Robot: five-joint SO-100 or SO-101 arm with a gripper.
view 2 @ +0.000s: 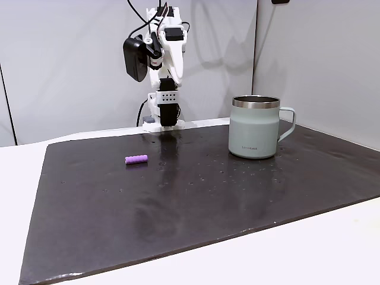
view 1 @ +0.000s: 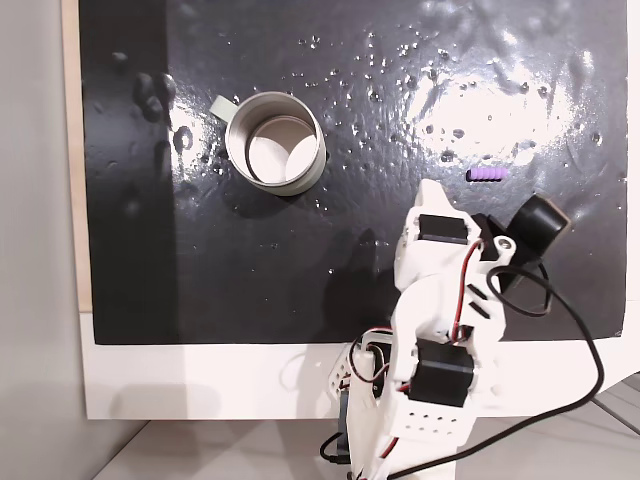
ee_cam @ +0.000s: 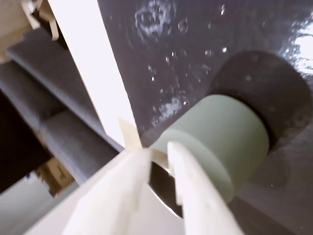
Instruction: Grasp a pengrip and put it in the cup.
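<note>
Starting step: nothing is grasped yet; I judge the reach for the pengrip has begun.
Cup: the cup [view 1: 275,141] stands upright in the upper left of the overhead fixed view, on the black mat [view 1: 300,270]; in the side fixed view it sits right of centre [view 2: 255,127].
Pengrip: the pengrip [view 1: 486,174] lies on its side in the upper right of the overhead view, well apart from the cup; in the side view it lies left of centre [view 2: 136,160].
Gripper: in the wrist view the gripper [ee_cam: 159,155] is empty, fingers slightly parted with a narrow gap, pointing toward the cup [ee_cam: 220,142].
Next move: swinging toward the pengrip, widening the jaws, descending across its short axis.
</note>
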